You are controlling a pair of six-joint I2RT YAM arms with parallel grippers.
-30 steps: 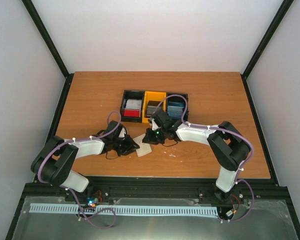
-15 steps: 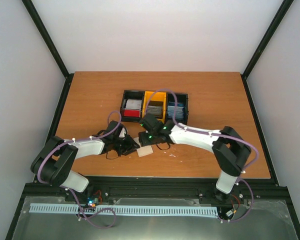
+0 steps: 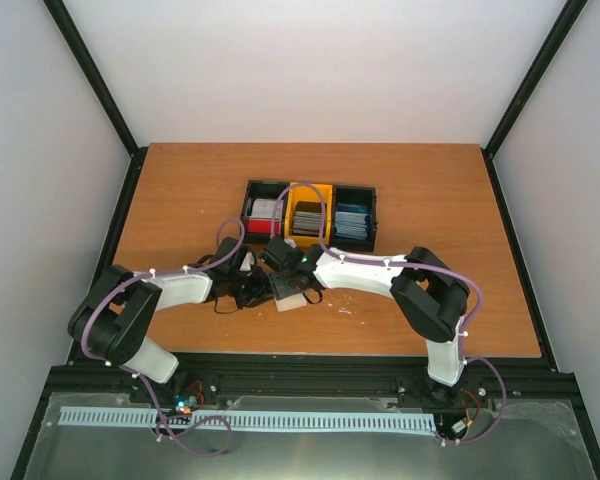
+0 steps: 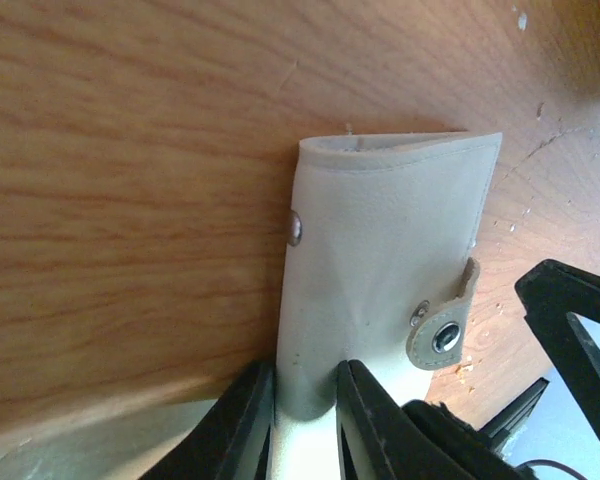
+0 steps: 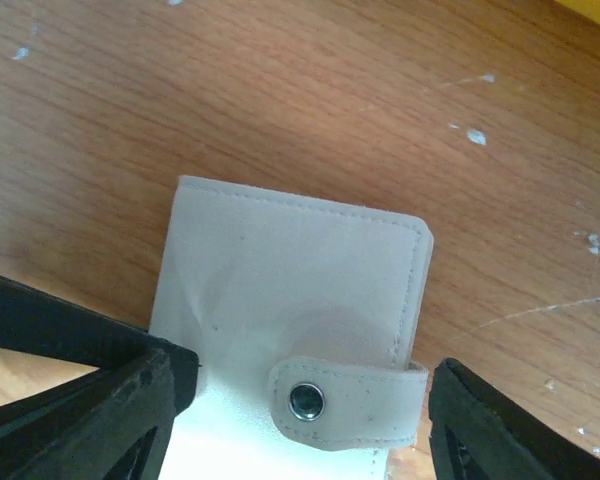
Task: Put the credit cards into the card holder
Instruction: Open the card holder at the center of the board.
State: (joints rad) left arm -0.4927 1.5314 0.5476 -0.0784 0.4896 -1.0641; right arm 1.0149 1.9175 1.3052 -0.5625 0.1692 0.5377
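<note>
You're on opening the card holder: on the worktop, left hand pinching its edge, right hand wide and empty astride the snap tab, so next, likely, nip that tab and lift.

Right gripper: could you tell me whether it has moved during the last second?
Yes: the right gripper turned, staying over the wallet.

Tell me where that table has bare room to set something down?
Bare wood lies behind the bin tray to the far table edge, and beside it left and right. Crowded: before the tray, left gripper and right gripper meet at the card holder.
</note>
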